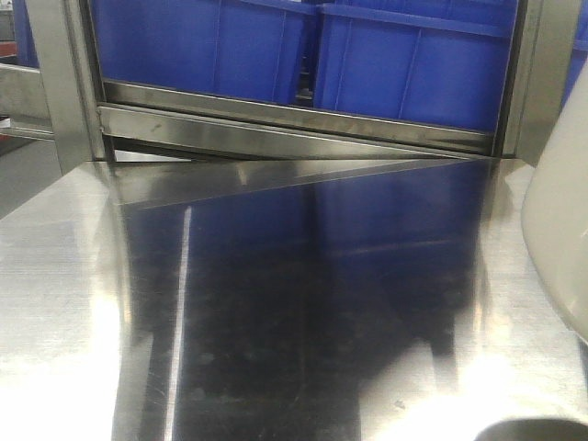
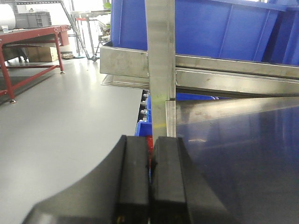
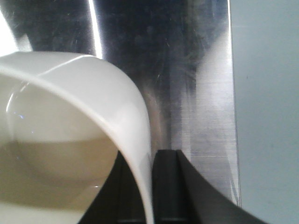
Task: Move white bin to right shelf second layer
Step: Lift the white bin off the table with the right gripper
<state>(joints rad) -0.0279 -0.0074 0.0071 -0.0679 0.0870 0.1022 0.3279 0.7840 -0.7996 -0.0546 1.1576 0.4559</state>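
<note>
Closest to the right wrist camera is the white bin [image 3: 70, 140], a smooth, glossy off-white plastic tub with a rounded rim and no marks, its hollow pale inside filling the lower left of that view. Its rim curves down between the two black fingers of the right gripper [image 3: 150, 161]. One finger [image 3: 124, 196] sits inside the tub and the other [image 3: 170, 186] outside, so the jaws are narrowed onto the bin's wall and pinching it.

Beneath the bin lies a mirror-like steel tabletop [image 3: 205, 93], with grey floor [image 3: 266, 116] beyond its edge. From the front camera the bin [image 1: 560, 211] shows only as a curved off-white side at the far right edge, over the right end of the tabletop [image 1: 276, 322]. Whether its base touches the steel cannot be told.

Beyond the tabletop stands a steel rack [image 1: 294, 115] with a front bar, carrying two large blue crates [image 1: 404, 64]. The bin is on the near side of this rack, apart from it.

At the tabletop's left corner, beside the rack's upright post [image 2: 161, 56], hangs the left gripper [image 2: 150, 140]. Its black fingers are pressed together with nothing between them.
</note>
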